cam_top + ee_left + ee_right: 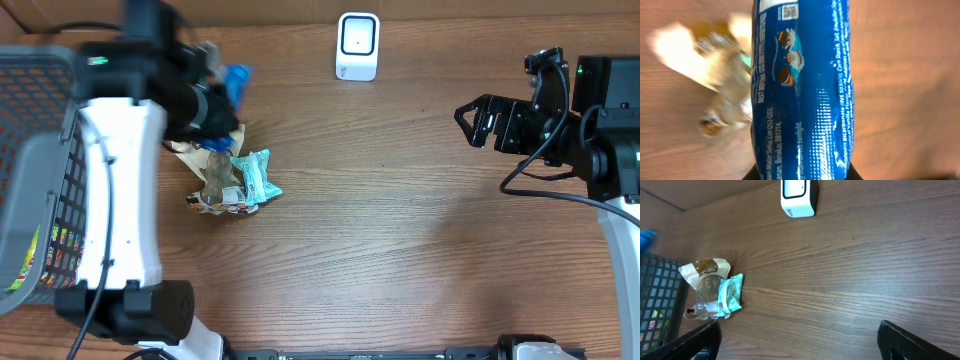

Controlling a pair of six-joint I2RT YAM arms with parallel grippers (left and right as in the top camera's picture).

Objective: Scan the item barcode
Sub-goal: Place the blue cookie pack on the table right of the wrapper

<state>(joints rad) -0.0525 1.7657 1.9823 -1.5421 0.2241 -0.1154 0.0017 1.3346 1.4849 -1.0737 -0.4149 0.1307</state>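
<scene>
Overhead view: the left end effector (225, 95), in the upper left of the frame, pinches a blue cookie packet (238, 80) above the worktop (400, 250), left of the white scanner (357, 45) at top centre. The right end effector (478, 120), at the right edge, hangs spread and empty.

Left wrist view: the packet fills the centre, with a printed code (789, 11) near its top edge. Loose snack packets (715, 80) blur at left.

Right wrist view: the scanner sits top middle with nothing before it.

The step in hand looks like putting the packet down. Next, the packet probably has to be released beside the other snacks.
</scene>
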